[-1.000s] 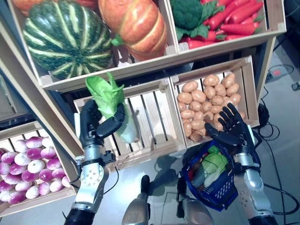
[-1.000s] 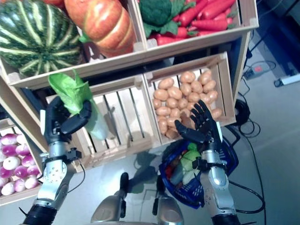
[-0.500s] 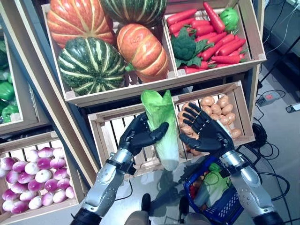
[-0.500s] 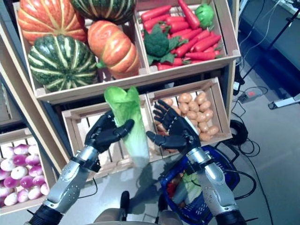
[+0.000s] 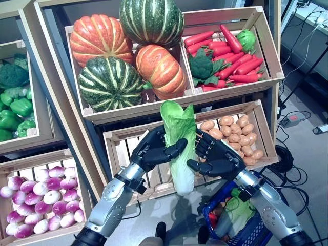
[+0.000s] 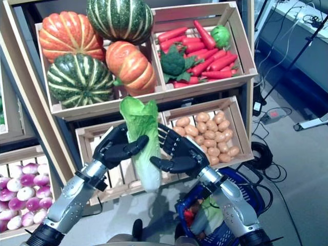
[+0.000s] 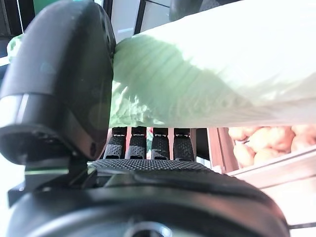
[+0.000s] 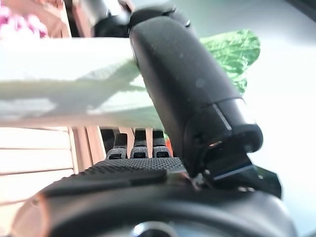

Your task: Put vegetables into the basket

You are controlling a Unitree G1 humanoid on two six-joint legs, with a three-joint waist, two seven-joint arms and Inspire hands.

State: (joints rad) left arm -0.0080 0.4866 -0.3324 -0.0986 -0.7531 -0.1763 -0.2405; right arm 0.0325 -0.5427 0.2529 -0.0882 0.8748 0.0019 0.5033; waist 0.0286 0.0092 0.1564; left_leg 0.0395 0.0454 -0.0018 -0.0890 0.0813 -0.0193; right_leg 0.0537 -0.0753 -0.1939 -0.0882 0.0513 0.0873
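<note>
A long pale-green napa cabbage [image 5: 179, 143] hangs upright, leaves up, in front of the wooden stand's middle crates. My left hand [image 5: 154, 151] is curled round it from the left, thumb across its front. My right hand [image 5: 218, 156] is open against it from the right, fingers behind and thumb at its edge. Both wrist views show the cabbage [image 7: 207, 74] [image 8: 64, 84] between thumb and fingers. The blue basket [image 5: 207, 202] stands on the floor below my right forearm, with a green leafy vegetable [image 5: 238, 210] and something red in it.
The wooden stand [image 5: 56, 102] of stacked crates rises close in front and to the left. A slatted crate [image 5: 128, 148] lies behind the cabbage and a crate of potatoes [image 5: 236, 138] is beside my right hand. A power strip [image 5: 292, 120] and cables lie on the floor at right.
The camera has tilted up a little. My right hand has moved left from beside the cabbage and is still open against it. My left hand still holds the cabbage.
</note>
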